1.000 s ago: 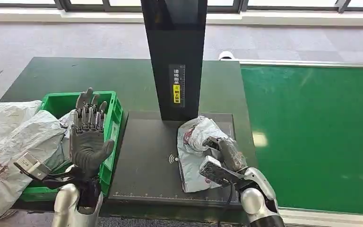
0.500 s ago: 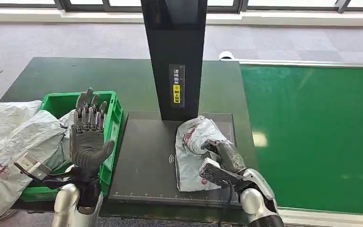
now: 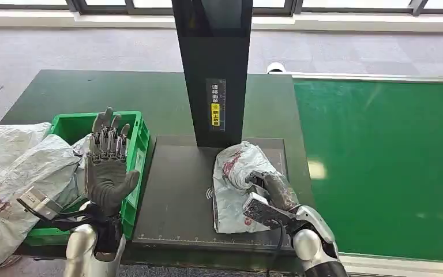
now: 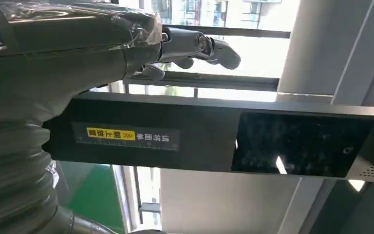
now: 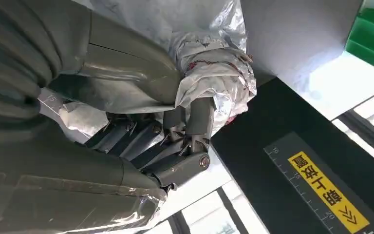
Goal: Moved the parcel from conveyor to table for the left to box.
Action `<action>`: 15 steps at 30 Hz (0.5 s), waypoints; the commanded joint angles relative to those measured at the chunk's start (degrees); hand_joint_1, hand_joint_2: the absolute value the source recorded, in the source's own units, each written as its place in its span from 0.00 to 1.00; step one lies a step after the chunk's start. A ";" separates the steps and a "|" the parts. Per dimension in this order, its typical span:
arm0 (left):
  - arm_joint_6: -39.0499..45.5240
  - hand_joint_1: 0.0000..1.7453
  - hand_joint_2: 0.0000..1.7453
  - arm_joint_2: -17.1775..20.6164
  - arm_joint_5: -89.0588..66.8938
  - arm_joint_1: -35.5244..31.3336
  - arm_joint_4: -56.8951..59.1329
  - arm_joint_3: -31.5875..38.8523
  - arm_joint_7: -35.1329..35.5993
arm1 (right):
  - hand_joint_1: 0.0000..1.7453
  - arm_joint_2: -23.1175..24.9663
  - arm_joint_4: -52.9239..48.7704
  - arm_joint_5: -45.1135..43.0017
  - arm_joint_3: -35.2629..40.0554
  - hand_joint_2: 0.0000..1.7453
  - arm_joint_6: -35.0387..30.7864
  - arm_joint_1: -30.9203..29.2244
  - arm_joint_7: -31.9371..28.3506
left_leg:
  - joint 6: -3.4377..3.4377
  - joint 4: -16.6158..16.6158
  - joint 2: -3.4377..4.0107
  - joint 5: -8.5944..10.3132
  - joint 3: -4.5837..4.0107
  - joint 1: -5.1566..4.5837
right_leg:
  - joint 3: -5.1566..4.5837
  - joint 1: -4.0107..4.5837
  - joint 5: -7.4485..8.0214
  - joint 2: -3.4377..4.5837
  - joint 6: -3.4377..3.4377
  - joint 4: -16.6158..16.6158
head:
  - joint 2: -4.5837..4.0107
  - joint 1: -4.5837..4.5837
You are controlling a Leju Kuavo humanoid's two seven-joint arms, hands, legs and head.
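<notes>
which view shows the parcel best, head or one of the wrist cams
The head view: the whole grey parcel lies on the black platform, with the right robot hand gripping its bunched-up middle. The right wrist view gives a crumpled close-up of it between the fingers. The left wrist view looks at the black post instead.

The black upright column (image 3: pixel 212 69) is carrying a small label (image 3: pixel 214 104) with white Chinese characters beside a ruler scale, above a yellow patch reading 朝上放置. The dark scanning pad (image 3: pixel 179 190) is showing a white wireless symbol (image 3: pixel 210 194) and ruler ticks along its near edge.
</notes>
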 commanded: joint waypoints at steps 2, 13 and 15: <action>0.12 0.00 1.00 1.14 -0.14 -1.42 3.02 1.50 0.08 | 1.00 -1.91 4.04 0.00 1.82 1.00 0.24 -2.28 0.39 | 0.02 -0.08 0.01 0.02 0.09 0.01 | 0.09 0.01 0.04 0.05 0.00 -0.10 | 0.00 0.00; 0.12 0.00 1.00 1.14 -0.14 -1.42 3.02 1.50 0.08 | 1.00 -1.91 4.04 0.00 1.82 1.00 0.24 -2.28 0.39 | 0.03 -0.12 0.03 0.04 0.10 0.01 | 0.10 0.01 0.06 0.08 0.00 -0.13 | 0.00 0.00; 0.12 0.00 1.00 1.14 -0.14 -1.42 3.02 1.50 0.08 | 1.00 -1.91 4.04 0.00 1.82 1.00 0.24 -2.28 0.39 | 0.02 -0.07 0.03 0.02 0.08 0.00 | 0.07 0.00 0.03 0.06 0.00 -0.08 | 0.00 0.00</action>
